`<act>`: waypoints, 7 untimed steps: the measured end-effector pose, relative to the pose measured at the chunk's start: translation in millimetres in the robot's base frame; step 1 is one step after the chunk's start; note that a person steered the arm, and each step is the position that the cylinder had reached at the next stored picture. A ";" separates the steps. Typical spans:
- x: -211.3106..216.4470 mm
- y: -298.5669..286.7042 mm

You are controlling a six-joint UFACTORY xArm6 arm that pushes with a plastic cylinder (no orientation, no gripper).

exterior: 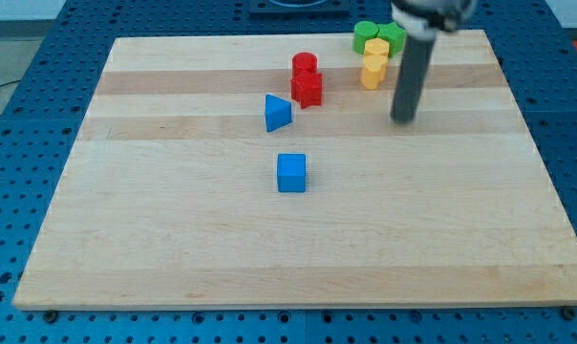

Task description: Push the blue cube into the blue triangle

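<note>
My tip [402, 119] rests on the board [174, 239], touching no block.

We see our rod standing bare, holding nothing. Just off at eleven o'clock sit two yellow blocks [373, 63], with two green blocks [378, 36] touching them at twelve. Two red blocks [307, 80] lie at ten o'clock. The blue triangle [277, 113] is at nine, well apart; the blue cube [291, 173] lies near its six o'clock, not touching.
</note>
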State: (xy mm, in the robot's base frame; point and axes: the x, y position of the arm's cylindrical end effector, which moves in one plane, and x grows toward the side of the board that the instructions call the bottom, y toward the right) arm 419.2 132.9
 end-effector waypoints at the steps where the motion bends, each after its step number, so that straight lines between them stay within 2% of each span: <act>1: 87.7 -58.2; 2: 98.2 -121.2; 3: 83.2 -132.1; 5: 7.7 -137.6; 7: 55.2 -153.7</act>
State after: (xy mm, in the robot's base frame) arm 474.4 -20.8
